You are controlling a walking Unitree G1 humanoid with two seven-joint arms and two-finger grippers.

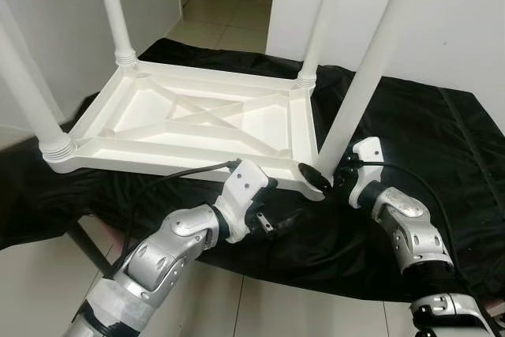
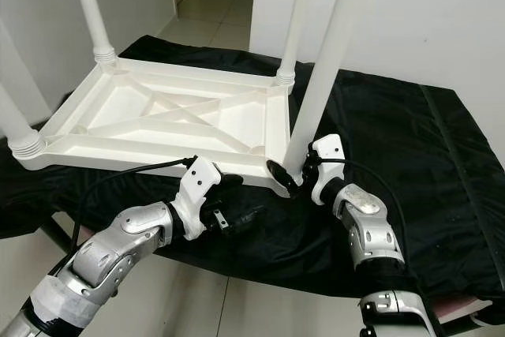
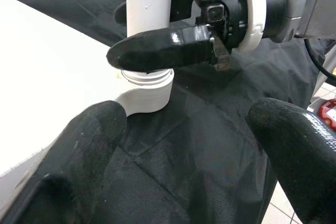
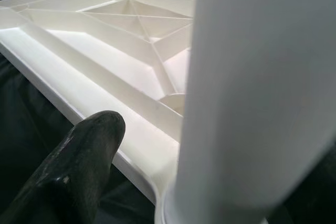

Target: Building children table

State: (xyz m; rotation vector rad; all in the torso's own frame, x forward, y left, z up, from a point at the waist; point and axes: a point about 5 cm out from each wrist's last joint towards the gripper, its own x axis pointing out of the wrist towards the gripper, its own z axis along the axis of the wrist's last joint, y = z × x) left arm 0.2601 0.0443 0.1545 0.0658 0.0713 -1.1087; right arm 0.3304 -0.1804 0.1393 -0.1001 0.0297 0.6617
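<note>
A white children's table [image 1: 197, 112] lies upside down on a black cloth, its legs pointing up. My right gripper [image 1: 330, 175] is open around the near-right leg [image 1: 367, 76] just above its threaded base. One black finger [image 3: 163, 51] crosses the front of the leg and the other sits behind it. The right wrist view looks past that leg [image 4: 252, 103] and a fingertip [image 4: 79, 166] onto the ribbed underside. My left gripper [image 1: 276, 219] hovers low over the cloth by the table's front edge, open, its fingers [image 3: 79, 150] spread and pointing at the leg base.
The black cloth [image 1: 426, 140] covers a low platform that extends to the right. Tiled floor [image 1: 237, 290] lies in front of it, with a dark frame leg [image 1: 87, 246] below the platform edge. White walls stand behind, and a doorway [image 1: 229, 5] opens at the back.
</note>
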